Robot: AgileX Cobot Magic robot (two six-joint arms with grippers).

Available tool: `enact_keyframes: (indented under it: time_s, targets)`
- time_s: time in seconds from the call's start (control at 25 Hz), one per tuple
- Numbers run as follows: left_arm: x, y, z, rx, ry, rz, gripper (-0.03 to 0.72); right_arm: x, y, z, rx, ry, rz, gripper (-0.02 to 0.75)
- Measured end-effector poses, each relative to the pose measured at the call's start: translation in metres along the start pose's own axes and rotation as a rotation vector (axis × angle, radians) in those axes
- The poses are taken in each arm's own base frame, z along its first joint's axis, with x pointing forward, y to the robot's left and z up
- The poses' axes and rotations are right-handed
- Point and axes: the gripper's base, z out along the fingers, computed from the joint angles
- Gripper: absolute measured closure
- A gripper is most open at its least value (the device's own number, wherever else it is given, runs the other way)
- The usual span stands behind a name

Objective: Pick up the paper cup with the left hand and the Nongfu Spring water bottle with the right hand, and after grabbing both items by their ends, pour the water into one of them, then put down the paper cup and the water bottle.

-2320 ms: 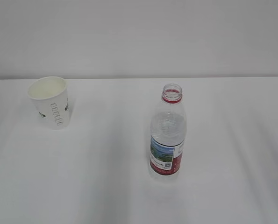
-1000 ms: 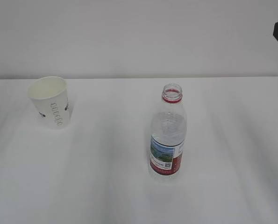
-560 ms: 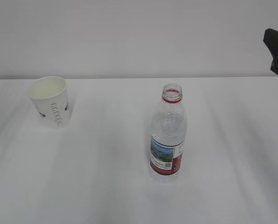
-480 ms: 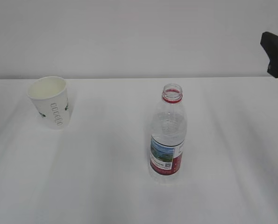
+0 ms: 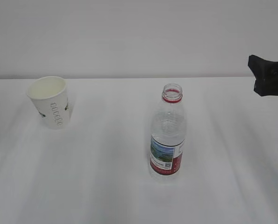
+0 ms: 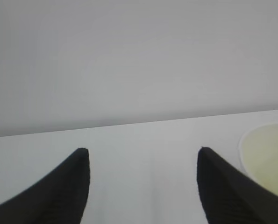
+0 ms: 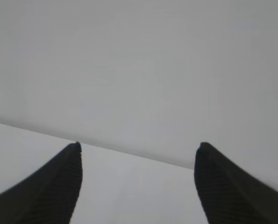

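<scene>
Nothing grasped yet: cup (image 5: 49,101) and bottle (image 5: 167,134) stand untouched, left gripper (image 6: 142,151) and right gripper (image 7: 138,145) spread wide, empty; everything remains.

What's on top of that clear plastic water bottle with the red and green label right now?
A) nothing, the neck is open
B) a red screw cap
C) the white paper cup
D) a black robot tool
A: the clear plastic water bottle shows an open mouth above its red neck ring, with no cap.
</scene>
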Motion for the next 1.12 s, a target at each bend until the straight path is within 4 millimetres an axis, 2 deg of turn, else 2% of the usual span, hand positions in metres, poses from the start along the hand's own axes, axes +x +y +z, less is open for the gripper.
enact_keyframes:
  time_s: [0.2, 0.48, 0.8, 1.12]
  targets:
    - [0.014, 0.0, -0.016, -0.024, -0.049, -0.021, 0.165, 0.011, 0.003, -0.007, -0.003, -0.025, 0.005, 0.171]
    - [0.032, 0.0, -0.034, -0.039, -0.079, -0.029, 0.17, 0.036, 0.008, -0.016, -0.017, 0.053, 0.015, 0.171]
    - [0.062, -0.005, -0.051, -0.007, 0.009, -0.016, 0.172, 0.067, 0.016, -0.039, -0.034, 0.115, 0.032, 0.171]
    - [0.095, -0.021, -0.071, 0.157, 0.165, 0.036, 0.179, 0.094, 0.024, -0.066, -0.059, 0.162, 0.047, 0.171]
